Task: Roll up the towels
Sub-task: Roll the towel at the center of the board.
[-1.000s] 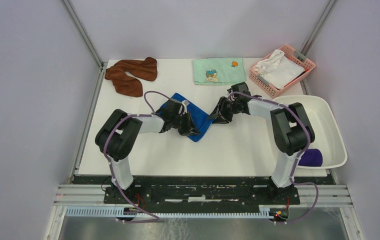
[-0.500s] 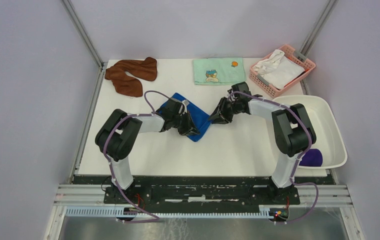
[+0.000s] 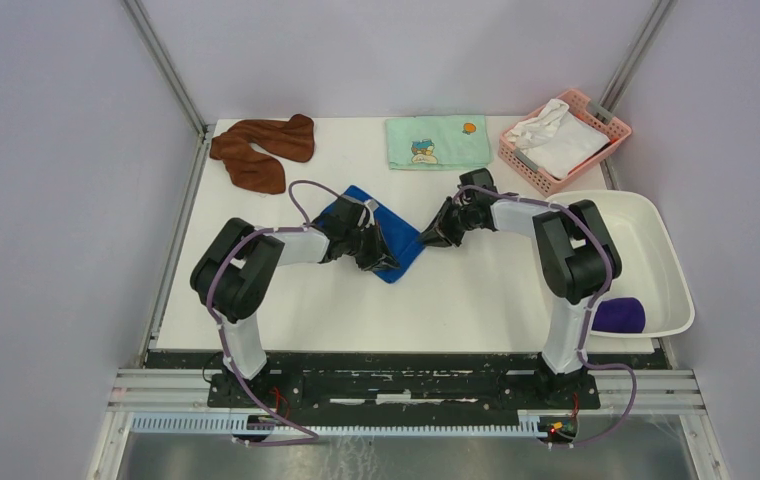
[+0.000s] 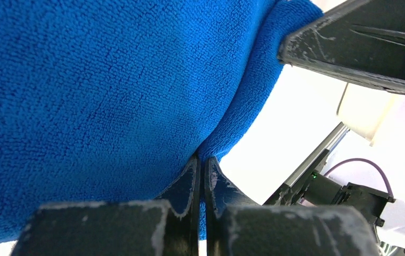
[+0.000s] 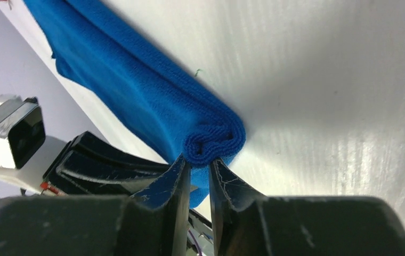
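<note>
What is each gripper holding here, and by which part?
Both hold the blue towel: the left gripper pinches a fold at its edge, and the right gripper grips its rolled-up end.

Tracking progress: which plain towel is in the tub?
The purple towel, at the near end of the tub. The blue towel lies mid-table, the brown towel at its far left.

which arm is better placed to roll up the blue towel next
Right, probably. The right gripper pinches the coiled end of the blue towel, so it could turn the roll. The left gripper is shut on the towel's edge away from that coil, better suited to holding it.
</note>
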